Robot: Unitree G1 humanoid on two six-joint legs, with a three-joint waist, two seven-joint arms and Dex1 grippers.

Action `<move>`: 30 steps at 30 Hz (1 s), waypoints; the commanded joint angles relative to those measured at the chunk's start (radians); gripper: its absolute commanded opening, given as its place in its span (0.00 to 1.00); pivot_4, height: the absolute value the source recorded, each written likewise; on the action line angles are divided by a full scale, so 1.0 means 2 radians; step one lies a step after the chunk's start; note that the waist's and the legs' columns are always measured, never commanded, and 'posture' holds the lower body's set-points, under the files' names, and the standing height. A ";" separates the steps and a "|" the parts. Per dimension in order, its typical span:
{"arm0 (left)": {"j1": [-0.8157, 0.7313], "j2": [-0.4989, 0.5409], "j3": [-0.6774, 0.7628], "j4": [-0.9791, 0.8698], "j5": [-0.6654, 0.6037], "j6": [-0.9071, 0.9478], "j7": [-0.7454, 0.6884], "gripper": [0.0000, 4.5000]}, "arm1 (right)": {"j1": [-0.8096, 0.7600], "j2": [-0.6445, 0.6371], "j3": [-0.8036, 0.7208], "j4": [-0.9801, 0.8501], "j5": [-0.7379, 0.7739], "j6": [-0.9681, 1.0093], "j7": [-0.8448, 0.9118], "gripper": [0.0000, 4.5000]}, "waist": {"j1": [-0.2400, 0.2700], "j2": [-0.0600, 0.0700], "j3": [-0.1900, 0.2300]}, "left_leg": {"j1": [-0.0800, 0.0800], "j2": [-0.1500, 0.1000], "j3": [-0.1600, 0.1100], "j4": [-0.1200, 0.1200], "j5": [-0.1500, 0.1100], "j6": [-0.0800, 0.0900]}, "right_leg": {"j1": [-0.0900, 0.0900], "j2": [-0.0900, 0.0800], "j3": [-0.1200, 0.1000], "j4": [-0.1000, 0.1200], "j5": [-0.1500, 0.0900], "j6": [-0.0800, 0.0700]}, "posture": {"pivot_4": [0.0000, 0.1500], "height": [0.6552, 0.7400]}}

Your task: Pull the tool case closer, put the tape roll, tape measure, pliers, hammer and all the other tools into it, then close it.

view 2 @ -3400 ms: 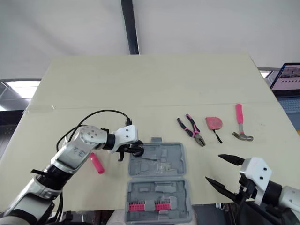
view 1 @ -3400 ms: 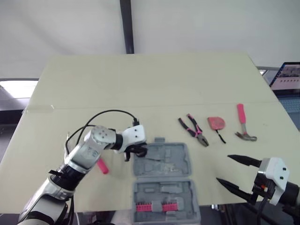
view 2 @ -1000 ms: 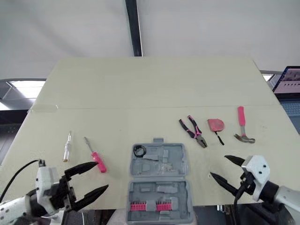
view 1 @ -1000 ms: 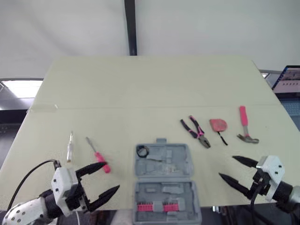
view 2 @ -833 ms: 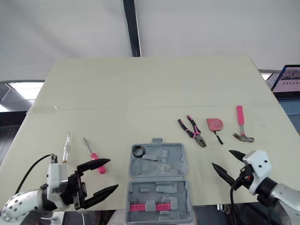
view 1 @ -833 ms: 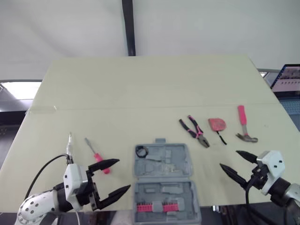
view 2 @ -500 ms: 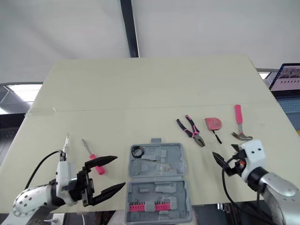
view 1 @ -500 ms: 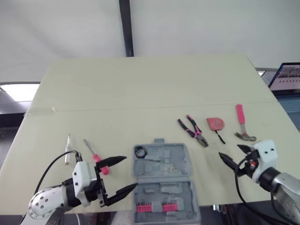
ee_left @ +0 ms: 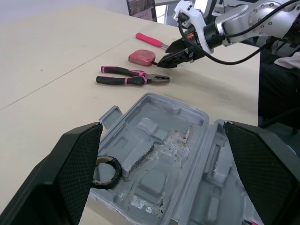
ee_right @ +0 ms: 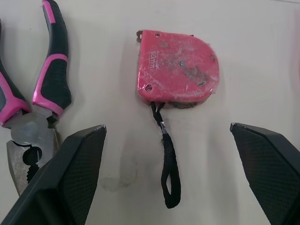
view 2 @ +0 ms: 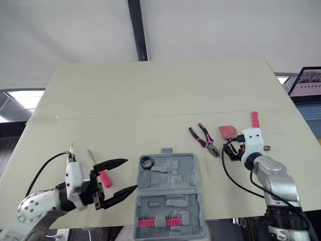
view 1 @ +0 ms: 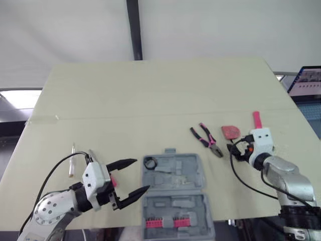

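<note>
One tape measure (ee_right: 178, 70), lying flat; I hold my right hand (ee_right: 166, 127) spread, aimed at it for pickup.

I see a pale cream table (view 1: 150, 90) with a seam (view 1: 150, 114) across it, white backdrop (view 1: 225, 25) behind, black upright pole (view 1: 133, 30) centre, laptop screen (view 1: 307, 80) far right, bright patch (view 1: 15, 98) left, maybe a light

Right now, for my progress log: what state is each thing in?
tool case: open, flat on table
tape roll: inside the case
tape measure: on table, outside case
pliers: on table, outside case
hammer: on table, outside case
screwdriver: on table
left gripper: open, empty
right gripper: open, above tape measure
</note>
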 commanded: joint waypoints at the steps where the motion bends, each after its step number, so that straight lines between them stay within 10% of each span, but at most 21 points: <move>1: 0.009 0.001 -0.005 -0.029 0.001 -0.001 0.012 0.99 | -0.020 0.002 0.000 0.021 -0.015 -0.013 -0.013 1.00 | 0.000 0.000 0.000 | 0.000 0.000 0.000 0.000 0.000 0.000 | 0.000 0.000 0.000 0.000 0.000 0.000 | 1.00 1.00; 18: 0.044 0.003 -0.004 -0.045 0.021 -0.014 0.023 0.99 | -0.059 0.027 0.004 0.073 -0.016 0.010 -0.009 1.00 | -0.003 0.000 0.000 | 0.000 0.000 0.000 0.000 0.000 0.000 | 0.000 0.000 0.000 0.000 0.000 0.000 | 1.00 1.00; 22: 0.048 0.002 -0.005 -0.041 0.023 -0.022 0.021 1.00 | -0.065 0.029 0.003 0.079 -0.015 0.015 -0.009 0.74 | -0.004 0.000 0.000 | 0.000 0.000 0.000 0.000 0.000 0.000 | 0.000 0.000 0.000 0.000 0.000 0.000 | 1.00 1.00; 28: 0.060 -0.003 -0.008 -0.025 0.033 -0.044 0.016 1.00 | -0.078 0.031 0.002 0.096 -0.013 0.019 -0.008 0.05 | -0.003 0.000 0.000 | 0.000 0.000 0.000 0.000 0.000 0.000 | 0.000 0.000 0.000 0.000 0.000 0.000 | 1.00 1.00; 30: 0.061 -0.005 -0.009 -0.022 0.035 -0.050 0.015 1.00 | -0.079 0.031 0.001 0.098 -0.012 0.021 -0.008 0.00 | -0.003 0.000 0.000 | 0.000 0.000 0.000 0.000 0.000 0.000 | 0.000 0.000 0.000 0.000 0.000 0.000 | 1.00 1.00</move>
